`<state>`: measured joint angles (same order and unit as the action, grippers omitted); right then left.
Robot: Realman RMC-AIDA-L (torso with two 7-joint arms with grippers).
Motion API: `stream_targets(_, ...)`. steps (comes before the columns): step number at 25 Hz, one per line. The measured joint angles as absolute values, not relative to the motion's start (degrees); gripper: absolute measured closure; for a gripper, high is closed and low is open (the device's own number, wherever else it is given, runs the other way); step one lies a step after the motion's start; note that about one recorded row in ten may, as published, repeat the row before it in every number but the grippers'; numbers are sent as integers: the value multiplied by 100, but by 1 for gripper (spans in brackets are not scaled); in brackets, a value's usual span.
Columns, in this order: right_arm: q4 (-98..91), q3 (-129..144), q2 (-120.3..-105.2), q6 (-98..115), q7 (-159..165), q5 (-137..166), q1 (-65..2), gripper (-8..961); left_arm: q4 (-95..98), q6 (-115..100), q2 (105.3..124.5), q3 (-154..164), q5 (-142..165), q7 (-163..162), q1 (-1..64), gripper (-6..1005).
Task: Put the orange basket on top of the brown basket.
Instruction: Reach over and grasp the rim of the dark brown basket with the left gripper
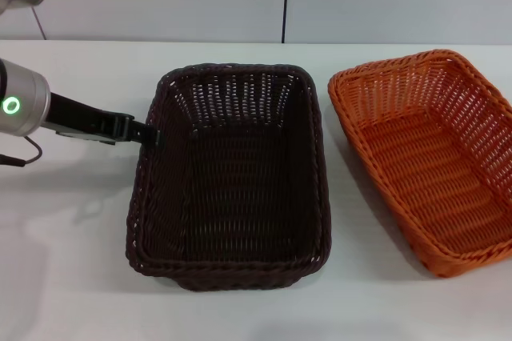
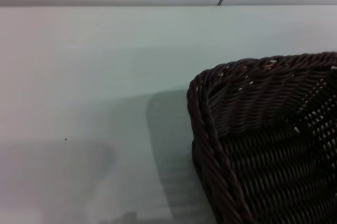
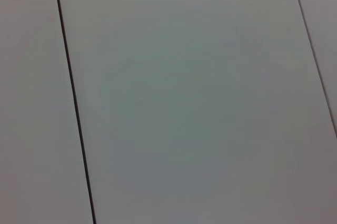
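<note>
The brown basket (image 1: 230, 177) sits at the middle of the white tabletop (image 1: 80, 277), mouth up, its long axis running from near to far with a slight lean of the far end toward the right. The orange basket (image 1: 428, 157) lies to its right, just beside it but apart, a strip of bare tabletop between the two rims; its long axis also runs near to far, skewed so that the near end swings out toward the right edge of the head view. Both stand flat on the tabletop, neither on the other. The left claw (image 1: 148, 133) reaches in from the left and its tip meets the left rim of the brown basket near the far corner; whether it is open or closed cannot be told. The left wrist view shows a braided corner of the brown basket (image 2: 247, 129) close by. The right claw is out of sight, its wrist camera showing only pale panels (image 3: 184, 103).
</note>
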<state>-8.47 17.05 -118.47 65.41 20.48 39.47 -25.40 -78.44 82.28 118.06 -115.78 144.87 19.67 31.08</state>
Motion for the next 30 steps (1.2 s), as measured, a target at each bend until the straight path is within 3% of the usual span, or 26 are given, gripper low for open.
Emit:
stream_targets(19, -871, 1577, -11831, 6402, 2048, 3946, -2622, 341, -7040, 7846, 11786, -11465, 14504, 2043, 3288, 229)
stream_targets(25, -870, 1564, -11824, 6340, 2048, 3946, -2634, 341, -7046, 7839, 11786, -11470, 14495, 2043, 3273, 356)
stream_targets(30, -870, 1564, -11810, 6274, 2048, 3946, -2641, 341, -7059, 7891, 11783, -11468, 14497, 2136, 3292, 567)
